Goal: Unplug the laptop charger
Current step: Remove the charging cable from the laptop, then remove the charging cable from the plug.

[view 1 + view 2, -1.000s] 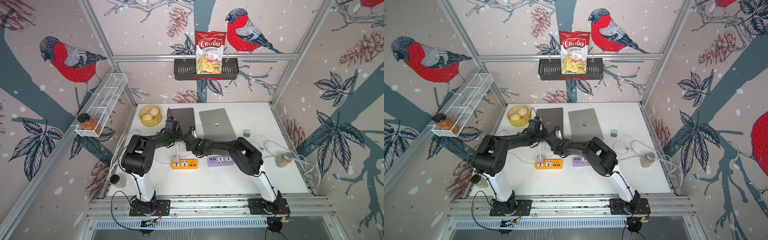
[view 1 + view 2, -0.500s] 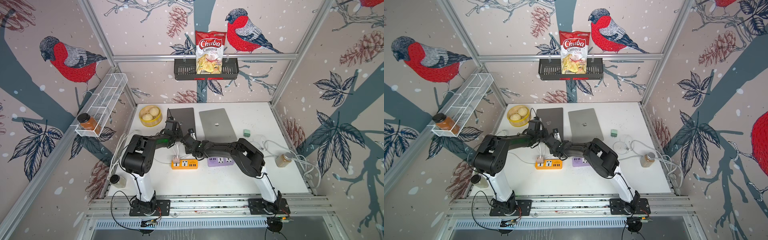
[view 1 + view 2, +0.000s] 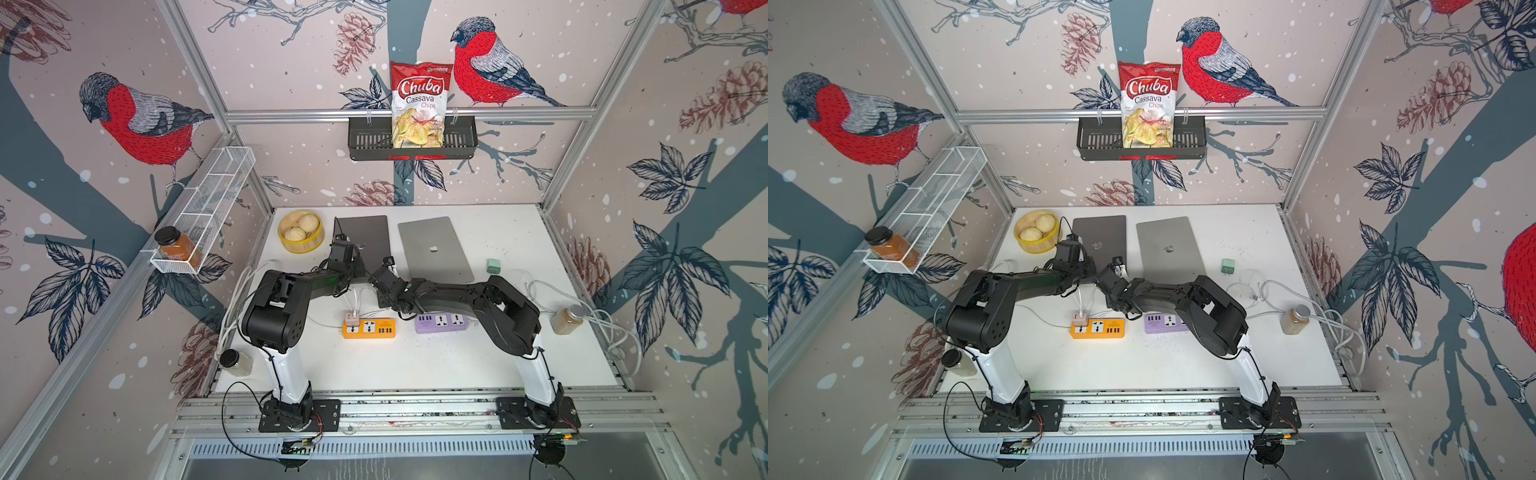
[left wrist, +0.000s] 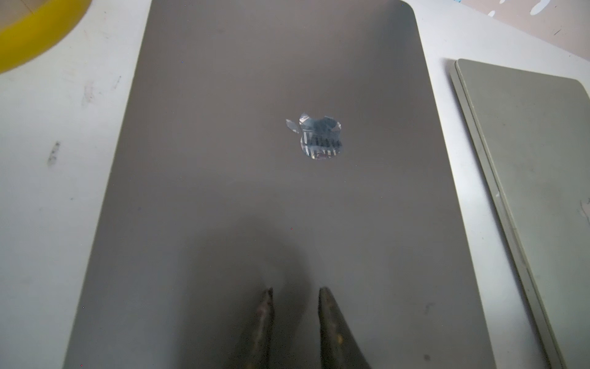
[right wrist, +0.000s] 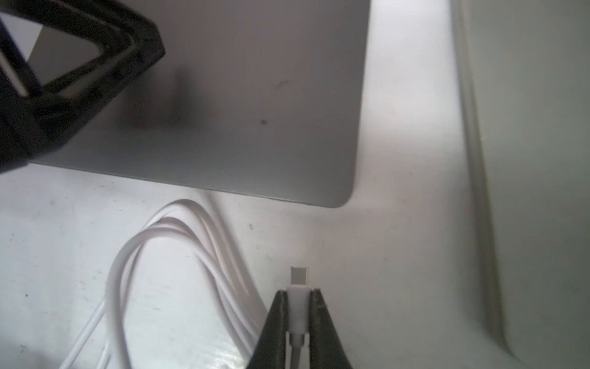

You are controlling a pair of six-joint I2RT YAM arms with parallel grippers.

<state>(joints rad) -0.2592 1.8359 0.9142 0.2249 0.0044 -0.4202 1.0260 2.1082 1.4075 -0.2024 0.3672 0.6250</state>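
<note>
Near the lower edge of a top view, the orange power strip [image 3: 370, 328] lies on the white table [image 3: 415, 365]. A small pink adapter [image 3: 352, 320] sits in its left end with white wires rising from it, and I judge this is the wall end of the charger, not yet pulled. Higher, at the middle of the frame, both arms meet at the near edge of the dark laptop [image 3: 365, 232]. In the right wrist view the right gripper [image 5: 298, 292] pinches the white plug [image 5: 299, 306] at the lower middle. The plug's metal tip points toward the laptop corner but stands apart from it, so the laptop end seems already free. The white cable [image 5: 127, 255] lies in loose loops at the lower left. In the left wrist view the left gripper [image 4: 295, 290] has its fingers part open, with a clear gap between them, and it grips nothing. Its tips are on or just above the lid, probably to stop the laptop from sliding. At the right edge lies the silver laptop [image 4: 526, 159], just beside the dark one. Farthest, at the upper left corner, is the yellow basket [image 4: 19, 41].
</note>
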